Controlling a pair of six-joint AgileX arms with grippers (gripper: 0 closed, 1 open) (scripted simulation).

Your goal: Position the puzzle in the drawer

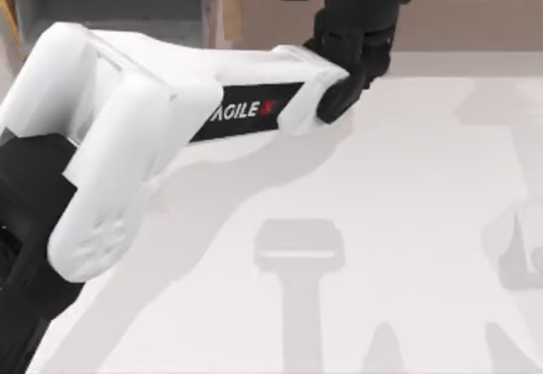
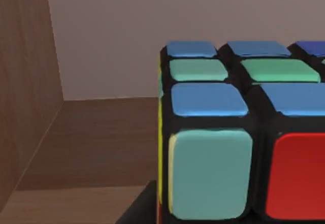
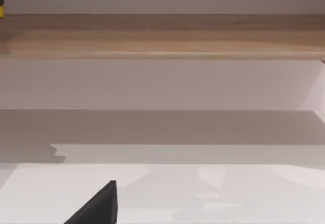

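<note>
- Left arm (image 1: 161,120) stretches across the desk (image 1: 407,221) from the near left toward the far edge, white link with the AgileX lettering plain from above.
- Its left gripper (image 1: 361,18) sits at the far side, right at the long brown wooden shelf (image 1: 475,9); from above the black wrist covers the fingers.
- The puzzle (image 2: 238,137) looms close before the left wrist camera: black frame, blue, green, pale teal and red stickers, a yellow strip along one edge.
- Around the cube there are brown wooden surfaces, a side wall (image 2: 25,82) and a floor, with a pale back wall behind; it seems to be inside a wooden compartment, though I cannot tell whether it rests on the floor.
- A dark sliver just beside the cube's lower corner may be a fingertip; whether the left gripper grasps the puzzle or is released, I cannot tell.
- Far left from above, grey inner walls of the drawer (image 1: 110,5) show, partly behind the arm.
- The right wrist camera looks along the pale desk to the shelf's wooden board, one dark finger (image 3: 99,206) of the right gripper at the edge; clenched or released, I cannot tell.
</note>
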